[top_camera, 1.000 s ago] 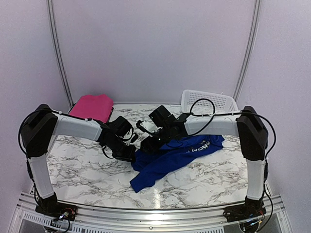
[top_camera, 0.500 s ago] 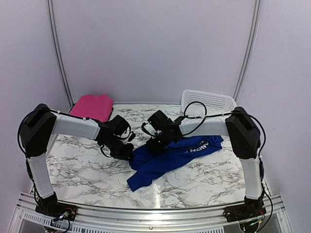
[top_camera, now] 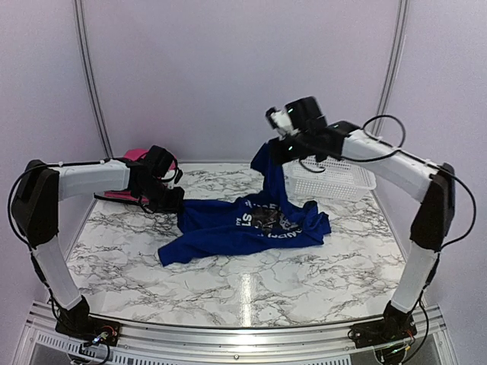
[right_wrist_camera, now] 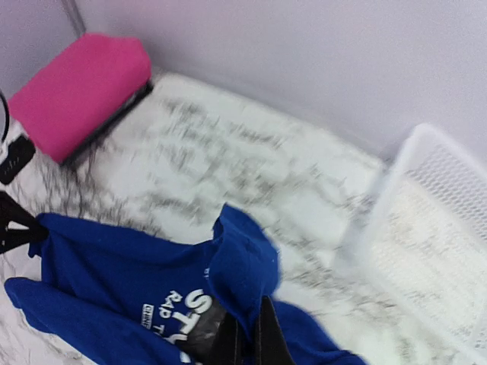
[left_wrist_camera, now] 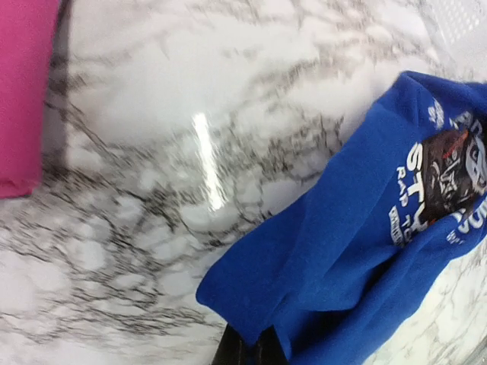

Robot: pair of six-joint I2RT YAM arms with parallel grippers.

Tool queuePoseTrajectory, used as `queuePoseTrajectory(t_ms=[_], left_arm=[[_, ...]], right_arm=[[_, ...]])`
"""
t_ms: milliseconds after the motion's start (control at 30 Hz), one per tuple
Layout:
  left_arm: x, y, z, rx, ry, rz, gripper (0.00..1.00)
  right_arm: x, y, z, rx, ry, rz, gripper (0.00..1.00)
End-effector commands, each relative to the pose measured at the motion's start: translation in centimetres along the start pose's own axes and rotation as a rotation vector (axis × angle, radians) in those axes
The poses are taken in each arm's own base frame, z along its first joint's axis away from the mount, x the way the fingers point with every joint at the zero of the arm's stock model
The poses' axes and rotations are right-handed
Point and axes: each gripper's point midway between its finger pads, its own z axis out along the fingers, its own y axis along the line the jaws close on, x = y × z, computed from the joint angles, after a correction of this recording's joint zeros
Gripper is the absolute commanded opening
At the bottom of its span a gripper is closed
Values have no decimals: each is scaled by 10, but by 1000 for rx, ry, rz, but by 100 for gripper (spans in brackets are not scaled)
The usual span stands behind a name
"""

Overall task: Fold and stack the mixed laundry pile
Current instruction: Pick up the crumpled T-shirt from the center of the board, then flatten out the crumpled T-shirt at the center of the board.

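Blue shirt [top_camera: 251, 224] lies spread across the middle of the top view on the marble table [top_camera: 251, 293], print side up, with white lettering and a dark graphic showing. One upper corner is raised off the table into a peak and hangs from the right claw [top_camera: 272, 148], which sits high in the upper centre-right of the frame. In the right wrist view that claw's fingers are together, clamped on a fold of blue cloth. The shirt's left edge is held by the left claw [top_camera: 173, 202], low near the table and left of centre. In the left wrist view the dark fingertips at the bottom edge are pinched on the blue hem. A sleeve trails on the marble toward the lower left. Pink garment [top_camera: 135, 155] sits folded at the rear left, mostly hidden behind the left arm, on a dark tray [right_wrist_camera: 110, 125]. White mesh basket [top_camera: 335, 181] stands at the rear right, just beside the raised cloth. Whether basket and cloth touch cannot be told.
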Motion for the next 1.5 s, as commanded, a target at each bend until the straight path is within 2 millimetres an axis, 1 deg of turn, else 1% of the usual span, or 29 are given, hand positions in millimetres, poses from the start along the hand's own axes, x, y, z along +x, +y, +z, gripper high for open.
queuePoseTrajectory(t_ms=[0,33,133,200,267,300,367,400,433,467,500,567,633,700,767,800,833,867,933,1000,1067,1100,1200,1333,1367,1467], left_arm=[[-45,19,-58,-145,-137,80,0],[-50,22,-68,-169,-157,94,0],[-58,31,-101,-239,-236,117,0],[-53,36,-116,-264,-273,125,0],[-39,42,-120,-277,-268,148,0],[-30,42,-119,-263,-254,175,0],[-5,42,-112,-223,-218,218,0],[14,44,-104,-197,-187,231,0],[28,42,-101,-162,-172,246,1],[39,37,-101,-121,-163,272,12],[52,31,-101,-73,-148,294,27],[67,23,-108,-24,-160,324,53],[72,16,-117,18,-191,328,69],[73,14,-123,34,-215,314,78],[75,15,-121,36,-209,297,80],[76,15,-118,38,-201,295,80],[78,16,-111,37,-175,293,80],[78,15,-105,43,-153,292,79],[81,11,-92,70,-97,283,77],[85,7,-77,94,-33,273,72],[91,10,-64,80,36,262,65],[93,14,-59,63,64,256,64],[104,26,-49,3,149,231,62],[113,34,-40,-31,208,187,63],[115,32,-37,-18,225,179,62],[128,21,-28,49,308,163,42]], right_arm=[[-57,-62,-83,60,-176,93,0],[-63,-71,-102,74,-207,100,0],[-64,-96,-142,114,-260,121,0],[-52,-112,-163,149,-270,145,0],[-34,-126,-180,182,-266,172,0],[-24,-127,-187,177,-266,178,0],[-1,-121,-198,136,-268,186,0],[11,-112,-200,90,-260,187,0],[24,-101,-201,36,-248,191,0],[36,-91,-201,-18,-233,199,0],[51,-81,-200,-68,-212,213,0],[82,-62,-193,-173,-156,249,0],[116,-42,-182,-288,-64,317,0],[153,-30,-170,-335,56,432,0],[190,-23,-162,-352,151,523,0],[211,-24,-159,-328,204,557,0],[229,-26,-157,-296,248,579,0],[245,-27,-156,-276,280,592,0],[254,-29,-157,-252,296,604,0],[251,-30,-157,-251,287,604,0],[249,-33,-155,-238,286,602,0],[247,-33,-155,-236,286,600,0],[240,-36,-155,-224,275,590,0],[233,-39,-156,-213,256,578,0],[234,-39,-156,-212,259,578,0],[232,-40,-155,-212,261,574,0]])
